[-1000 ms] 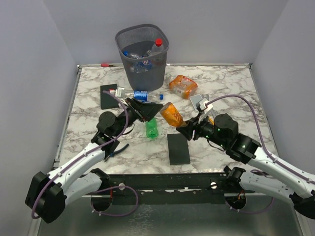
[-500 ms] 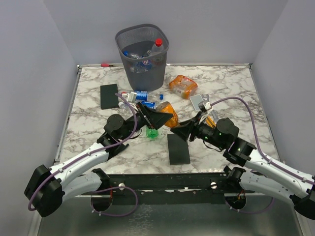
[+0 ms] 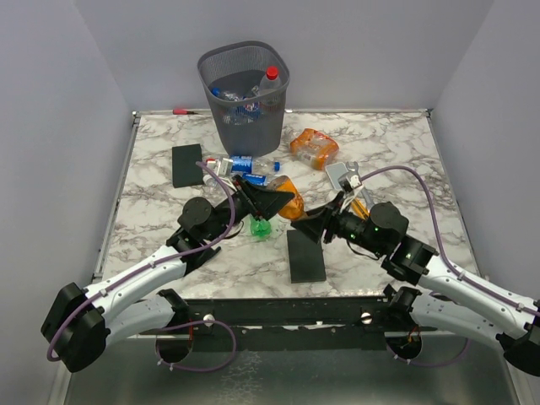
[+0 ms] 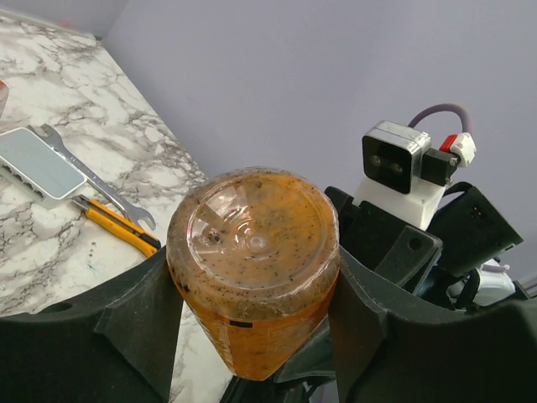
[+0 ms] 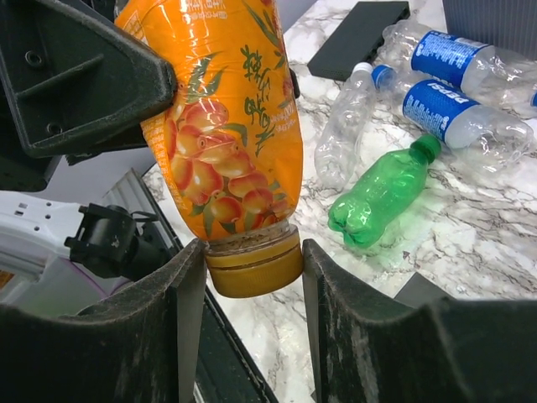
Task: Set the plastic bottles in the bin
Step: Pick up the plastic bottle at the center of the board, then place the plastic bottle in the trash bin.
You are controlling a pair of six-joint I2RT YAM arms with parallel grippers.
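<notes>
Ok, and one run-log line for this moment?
phase: handover | orange bottle: held above table | left gripper: shut on its base | right gripper: shut on its cap end | bin: bottles inside | green bottle: lying on table

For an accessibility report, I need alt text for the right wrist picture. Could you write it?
An orange bottle is held cap down: the right gripper grips its cap, the left gripper clamps its body. Behind, a green bottle and clear bottles with blue labels lie on a marble table.

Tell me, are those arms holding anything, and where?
One orange bottle, shared: the right gripper has its jaws on the cap, the left gripper on the base end.
</notes>
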